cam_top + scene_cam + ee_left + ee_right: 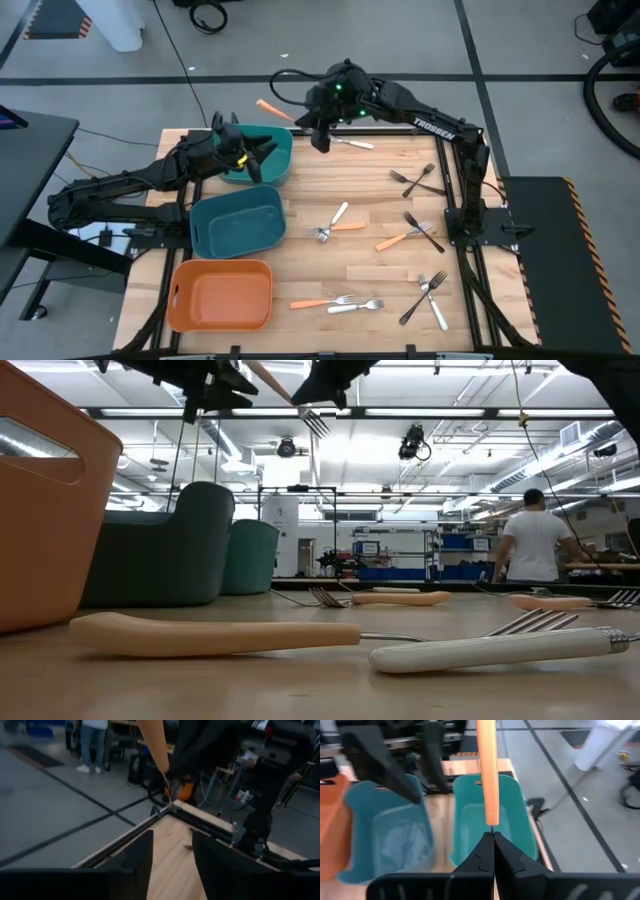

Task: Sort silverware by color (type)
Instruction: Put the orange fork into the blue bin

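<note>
My right gripper [493, 836] is shut on an orange-handled fork [487, 770], raised high over the table's far left, above the light teal bin [268, 158]. In the low view the fork's tines [315, 422] hang below its handle. My left gripper [172, 860] hovers open over that same bin, nothing between its fingers, facing the raised fork. More silverware lies flat on the wooden table: white, orange-handled and black forks [335, 225], [418, 180], [340, 303]. My right gripper pinches the fork between its two fingers at the thin neck just past the orange handle's end [492, 826]. The handle sticks straight out beyond the fingertips, toward the far left. The fork is lifted clear and tilted, tines lower than the handle.
A darker teal bin [238, 222] and an orange bin [222, 293] stand in a row nearer the front left. Forks are scattered over the table's middle and right [430, 295], [410, 235]. A person [533, 545] stands in the room behind.
</note>
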Robot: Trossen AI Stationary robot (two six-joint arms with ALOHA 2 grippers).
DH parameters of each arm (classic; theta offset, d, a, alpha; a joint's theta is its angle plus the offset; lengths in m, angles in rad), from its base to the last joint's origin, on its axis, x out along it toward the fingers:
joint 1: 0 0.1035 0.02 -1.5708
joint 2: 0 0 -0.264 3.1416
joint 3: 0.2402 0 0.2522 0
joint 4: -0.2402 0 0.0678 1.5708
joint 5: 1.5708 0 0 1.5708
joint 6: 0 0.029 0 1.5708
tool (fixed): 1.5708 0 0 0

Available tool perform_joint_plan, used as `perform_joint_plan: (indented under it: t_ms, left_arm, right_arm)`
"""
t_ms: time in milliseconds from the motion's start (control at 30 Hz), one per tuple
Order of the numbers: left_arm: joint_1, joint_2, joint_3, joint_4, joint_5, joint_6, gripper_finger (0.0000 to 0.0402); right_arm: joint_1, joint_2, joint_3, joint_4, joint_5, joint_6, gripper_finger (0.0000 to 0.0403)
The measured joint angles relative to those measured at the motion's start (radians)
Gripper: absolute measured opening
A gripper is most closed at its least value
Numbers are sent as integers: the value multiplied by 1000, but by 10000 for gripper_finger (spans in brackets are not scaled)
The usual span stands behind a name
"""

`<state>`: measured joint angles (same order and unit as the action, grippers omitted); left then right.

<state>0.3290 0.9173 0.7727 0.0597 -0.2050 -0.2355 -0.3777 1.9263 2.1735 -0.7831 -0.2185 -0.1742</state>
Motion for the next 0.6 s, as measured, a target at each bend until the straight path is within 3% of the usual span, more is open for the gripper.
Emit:
perform_joint_plan:
  t_ms: [333,600]
  left_arm:
    - [0,0,0,191,0,22,187]
    - [-1,0,0,246,84,11,188]
  right_arm:
    - [33,0,0,56,-190,47,2]
    - [42,0,1,76,-192,42,2]
